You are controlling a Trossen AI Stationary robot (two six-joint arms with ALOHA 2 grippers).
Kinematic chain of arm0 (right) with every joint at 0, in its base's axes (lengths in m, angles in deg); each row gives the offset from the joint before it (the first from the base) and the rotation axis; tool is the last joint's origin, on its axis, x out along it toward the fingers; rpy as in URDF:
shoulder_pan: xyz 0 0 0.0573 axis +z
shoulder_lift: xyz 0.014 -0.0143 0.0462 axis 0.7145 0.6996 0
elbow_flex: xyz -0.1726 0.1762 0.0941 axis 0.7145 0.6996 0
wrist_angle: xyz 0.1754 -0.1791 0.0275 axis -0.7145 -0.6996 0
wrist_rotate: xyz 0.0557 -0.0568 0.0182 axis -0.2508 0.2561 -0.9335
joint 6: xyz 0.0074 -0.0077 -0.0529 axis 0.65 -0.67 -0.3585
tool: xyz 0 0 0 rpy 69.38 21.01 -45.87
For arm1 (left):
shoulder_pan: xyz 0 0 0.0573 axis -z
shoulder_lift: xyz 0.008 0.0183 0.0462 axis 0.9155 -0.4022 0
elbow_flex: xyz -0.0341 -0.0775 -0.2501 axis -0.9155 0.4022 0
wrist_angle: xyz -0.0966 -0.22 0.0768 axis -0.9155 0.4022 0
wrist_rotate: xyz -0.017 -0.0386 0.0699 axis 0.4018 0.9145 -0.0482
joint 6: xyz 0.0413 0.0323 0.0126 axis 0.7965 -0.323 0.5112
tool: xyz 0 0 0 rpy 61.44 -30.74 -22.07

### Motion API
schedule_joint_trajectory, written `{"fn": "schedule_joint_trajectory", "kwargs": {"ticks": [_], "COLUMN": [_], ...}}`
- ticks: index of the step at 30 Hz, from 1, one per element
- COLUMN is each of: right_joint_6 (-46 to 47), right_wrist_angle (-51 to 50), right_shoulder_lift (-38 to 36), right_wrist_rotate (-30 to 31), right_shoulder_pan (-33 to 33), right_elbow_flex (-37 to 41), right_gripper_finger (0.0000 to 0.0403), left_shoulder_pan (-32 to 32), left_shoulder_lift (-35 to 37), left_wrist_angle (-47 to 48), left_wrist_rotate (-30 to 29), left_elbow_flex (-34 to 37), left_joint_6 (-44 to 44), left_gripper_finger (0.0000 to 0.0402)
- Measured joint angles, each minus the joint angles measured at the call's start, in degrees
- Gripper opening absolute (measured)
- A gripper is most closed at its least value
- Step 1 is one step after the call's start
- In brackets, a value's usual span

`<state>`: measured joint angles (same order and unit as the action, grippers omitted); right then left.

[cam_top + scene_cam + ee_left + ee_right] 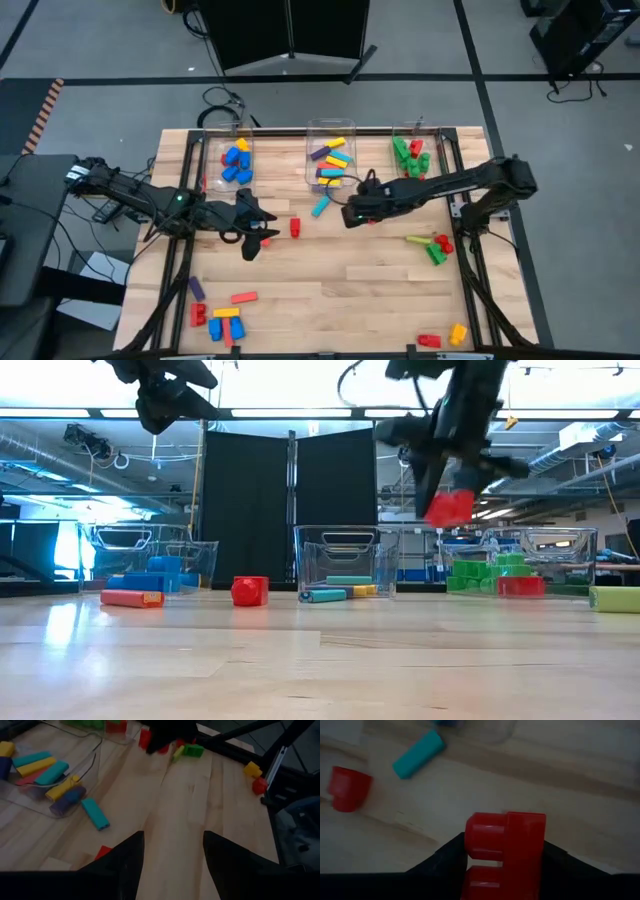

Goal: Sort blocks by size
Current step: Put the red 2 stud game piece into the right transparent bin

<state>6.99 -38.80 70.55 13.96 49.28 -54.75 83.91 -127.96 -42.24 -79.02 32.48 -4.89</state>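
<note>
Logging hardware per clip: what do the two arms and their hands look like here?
Both arms are dark, near-black jointed links. The left arm carries loose black cabling and a small green light near its wrist. The right arm has a black cable looping over its wrist. The left hand and right hand each end in two dark, wedge-shaped fingers.

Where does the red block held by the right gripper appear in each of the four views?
High view: the red block peeks out under the right gripper, centre of the table.
Low view: it hangs in the air, above the table, right of centre.
Left wrist view: far off, partly hidden by the dark gripper.
Right wrist view: large, between the fingers.
Shared landmark: the cyan block lying outside the middle bin.
</note>
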Motion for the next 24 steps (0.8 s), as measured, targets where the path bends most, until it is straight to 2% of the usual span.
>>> {"fn": "schedule_joint_trajectory", "kwargs": {"ticks": [6, 11, 14, 19, 24], "right_joint_6": [-4.0, -11.7, -14.8, -21.7, -28.9], "right_wrist_angle": [-4.9, -5.6, -6.2, -11.1, -15.0], "right_shoulder_lift": [-10.4, -18.1, -21.1, -22.3, -20.0], "right_wrist_rotate": [4.7, 6.8, 7.2, 7.0, -0.1], "right_shoulder_pan": [-1.5, -6.6, -11.9, -23.8, -35.2], "right_elbow_flex": [0.0, -0.1, -0.1, -0.1, 0.4], "right_gripper_finger": [0.0186, 0.0187, 0.0194, 0.0186, 0.0186], "left_shoulder_pan": [0.0, 0.0, 0.0, 0.0, 0.0], "left_shoulder_lift": [0.0, 0.0, 0.0, 0.0, 0.0], "left_wrist_angle": [-3.0, -6.4, -7.9, -9.0, -9.0], "left_wrist_rotate": [-1.9, -7.1, -9.3, -9.3, -9.3], "left_elbow_flex": [0.0, 0.0, 0.0, 0.0, 0.0], "left_joint_6": [0.0, 0.0, 0.0, 0.0, 0.0], "left_gripper_finger": [0.0212, 0.0212, 0.0212, 0.0212, 0.0212]}}
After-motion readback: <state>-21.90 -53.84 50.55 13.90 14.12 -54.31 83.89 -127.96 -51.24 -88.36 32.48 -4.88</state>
